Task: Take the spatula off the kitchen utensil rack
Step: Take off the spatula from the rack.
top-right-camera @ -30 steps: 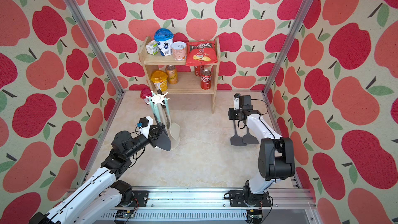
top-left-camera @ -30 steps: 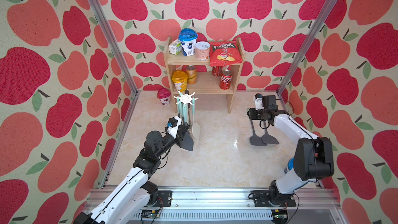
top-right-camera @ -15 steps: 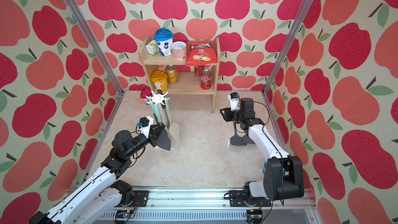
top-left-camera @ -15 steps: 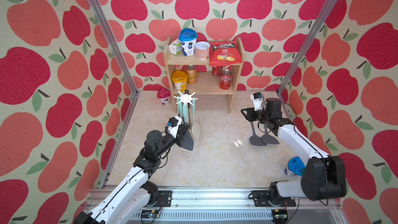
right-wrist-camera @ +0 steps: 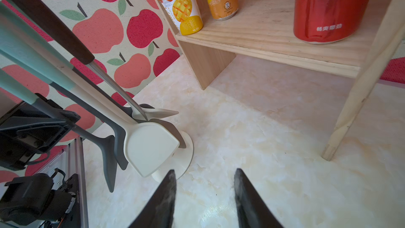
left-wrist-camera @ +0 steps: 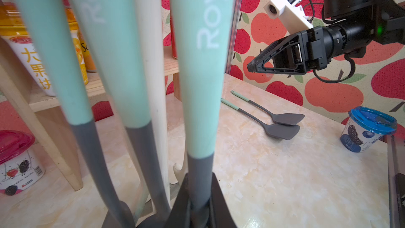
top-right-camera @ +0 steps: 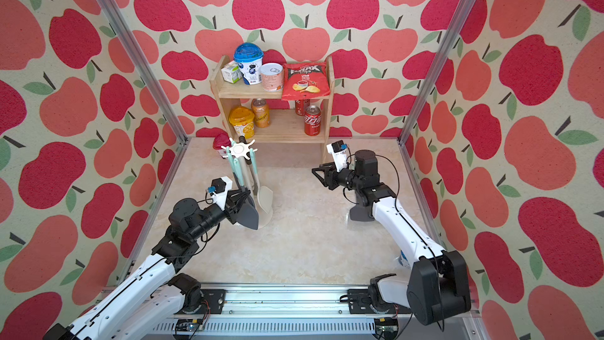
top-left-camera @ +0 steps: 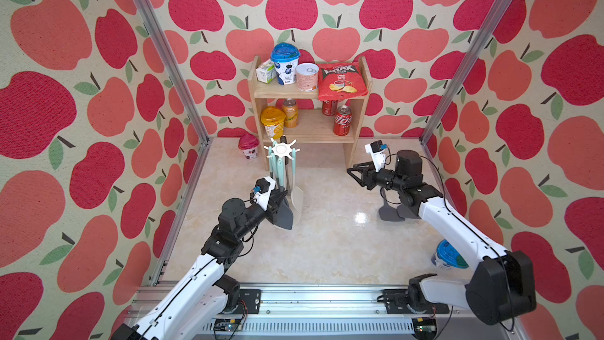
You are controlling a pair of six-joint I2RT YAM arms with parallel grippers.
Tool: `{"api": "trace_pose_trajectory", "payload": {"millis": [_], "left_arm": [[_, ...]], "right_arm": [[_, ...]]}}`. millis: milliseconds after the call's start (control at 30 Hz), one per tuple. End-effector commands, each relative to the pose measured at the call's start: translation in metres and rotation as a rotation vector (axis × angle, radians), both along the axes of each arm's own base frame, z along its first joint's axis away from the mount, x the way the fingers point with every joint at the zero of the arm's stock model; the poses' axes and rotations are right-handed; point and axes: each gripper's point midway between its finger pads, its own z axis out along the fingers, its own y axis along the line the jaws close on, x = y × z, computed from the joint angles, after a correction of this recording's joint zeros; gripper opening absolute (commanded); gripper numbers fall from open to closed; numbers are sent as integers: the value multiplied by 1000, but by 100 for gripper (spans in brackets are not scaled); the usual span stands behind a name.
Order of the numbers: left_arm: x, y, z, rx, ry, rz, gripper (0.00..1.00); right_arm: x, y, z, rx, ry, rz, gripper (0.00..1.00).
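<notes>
On the counter [top-left-camera: 327, 250] at the kitchen utensil rack [top-left-camera: 281, 151], left fingers [left-wrist-camera: 180, 207] pinching tight on the grey neck of a mint-handled spatula [left-wrist-camera: 199, 106], spatula hanging from the crown, right fingers [right-wrist-camera: 164, 200] hovering half-open and empty, well apart.

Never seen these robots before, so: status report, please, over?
Left gripper shut on spatula neck; right gripper open, empty. Spatula not yet off kitchen utensil rack. White spatula and other utensils hanging close beside it.
</notes>
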Motion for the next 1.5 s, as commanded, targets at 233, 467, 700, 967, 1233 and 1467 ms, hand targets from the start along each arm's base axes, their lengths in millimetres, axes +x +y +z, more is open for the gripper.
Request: {"api": "trace_pose_trajectory", "payload": {"millis": [233,467,700,967,1233,1467], "left_arm": [[-11,3,-42,89,142,-12,0],[-11,4,-45,94,144,-7,0],[-10,6,-46,99,145,4,0],[-11,6,-45,103,152,7,0],[-13,13,-42,111,129,29,0],[-13,12,-43,120,135,25,0]], "right_arm": [[-30,47,10,50,-33,180,46],[-33,66,13,61,-53,210,44],[-48,98,24,52,-119,287,41],[-60,124,33,66,-167,364,45],[-55,144,38,75,-187,415,46],[-57,153,40,69,-208,440,46]]}}
